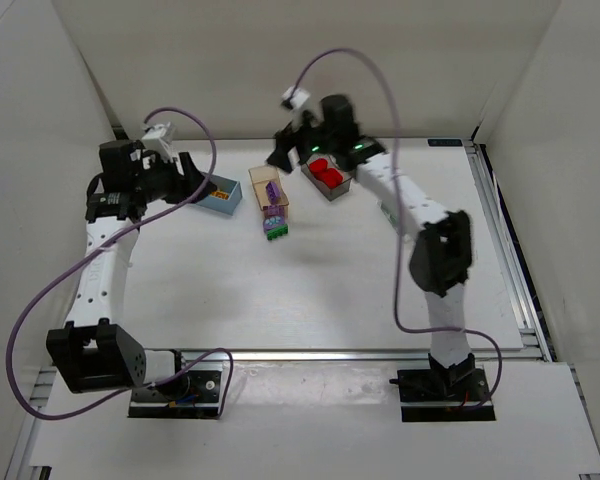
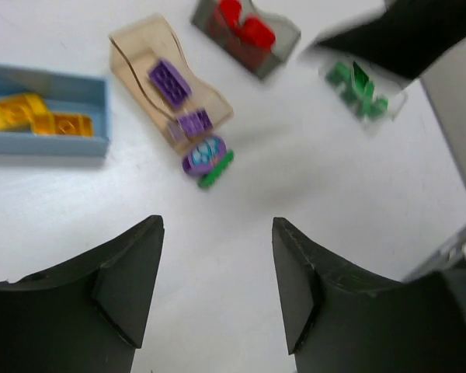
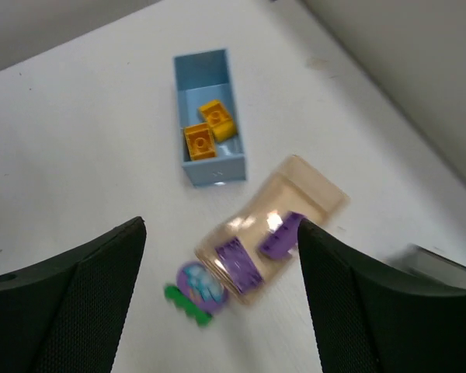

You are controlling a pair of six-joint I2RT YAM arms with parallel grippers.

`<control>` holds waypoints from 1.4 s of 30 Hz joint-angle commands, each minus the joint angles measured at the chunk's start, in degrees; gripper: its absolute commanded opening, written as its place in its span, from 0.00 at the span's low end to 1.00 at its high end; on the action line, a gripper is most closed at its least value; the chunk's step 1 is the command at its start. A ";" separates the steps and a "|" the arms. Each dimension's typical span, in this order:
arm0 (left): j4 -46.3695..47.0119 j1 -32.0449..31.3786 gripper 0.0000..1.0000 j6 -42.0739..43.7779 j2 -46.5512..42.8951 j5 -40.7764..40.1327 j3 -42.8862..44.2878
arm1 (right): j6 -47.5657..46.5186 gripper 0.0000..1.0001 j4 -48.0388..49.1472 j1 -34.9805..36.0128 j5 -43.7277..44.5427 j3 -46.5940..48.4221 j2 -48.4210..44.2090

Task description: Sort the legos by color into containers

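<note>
A purple-and-green lego clump (image 1: 276, 228) lies on the table just in front of the tan-orange bin (image 1: 253, 176), which holds purple bricks (image 1: 272, 189). The light blue bin (image 1: 223, 204) holds yellow bricks (image 2: 33, 116). The dark grey bin (image 1: 334, 193) holds red bricks (image 1: 328, 174). A clear bin with green bricks (image 2: 357, 87) shows in the left wrist view, partly under the right arm. My left gripper (image 1: 200, 182) is open and empty beside the blue bin. My right gripper (image 1: 280, 155) is open and empty, held high behind the tan bin.
White walls enclose the table at the back and sides. A metal rail (image 1: 505, 240) runs along the right edge. In the right wrist view the blue bin (image 3: 213, 167), tan bin (image 3: 311, 183) and clump (image 3: 198, 289) lie beyond the open fingers (image 3: 124, 256).
</note>
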 commanded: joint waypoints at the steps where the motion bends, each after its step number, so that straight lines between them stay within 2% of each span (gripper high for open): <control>1: -7.88 -2.04 0.68 9.47 0.59 5.13 -1.94 | -7.62 0.82 -12.65 -7.06 -8.24 -2.43 -13.48; 3: -11.58 -5.01 0.65 12.39 1.83 4.18 -2.02 | -13.69 0.77 -26.44 -10.65 -12.73 -2.61 -16.57; 5: -13.71 -5.56 0.65 16.09 3.24 2.68 -3.34 | -18.35 0.71 -33.93 -11.90 -15.04 -4.79 -18.76; 7: -14.58 -10.47 0.65 18.37 5.16 0.40 -3.43 | -20.64 0.67 -39.49 -12.96 -13.82 -10.74 -20.61; 11: -15.12 -17.67 0.66 19.26 9.55 -3.56 -2.47 | -19.43 0.67 -37.48 -14.98 -11.89 -21.06 -27.19; 15: -14.24 -23.39 0.64 19.18 14.57 -7.25 -1.68 | -17.32 0.67 -38.27 -18.40 -10.21 -22.65 -28.78; 19: -10.91 -27.18 0.63 16.46 18.70 -14.79 -0.80 | -16.35 0.67 -38.45 -21.57 -9.42 -24.14 -31.16; 27: -5.63 -30.96 0.82 15.92 26.17 -27.29 2.54 | -14.85 0.69 -37.39 -23.16 -7.84 -28.01 -35.64; 31: -4.40 -31.14 0.90 18.55 29.25 -27.30 4.30 | -15.03 0.69 -37.92 -23.33 -7.31 -28.10 -36.08; 42: -4.57 -30.61 0.91 21.19 38.39 -24.31 10.89 | -15.55 0.69 -38.18 -24.21 -7.13 -27.84 -35.64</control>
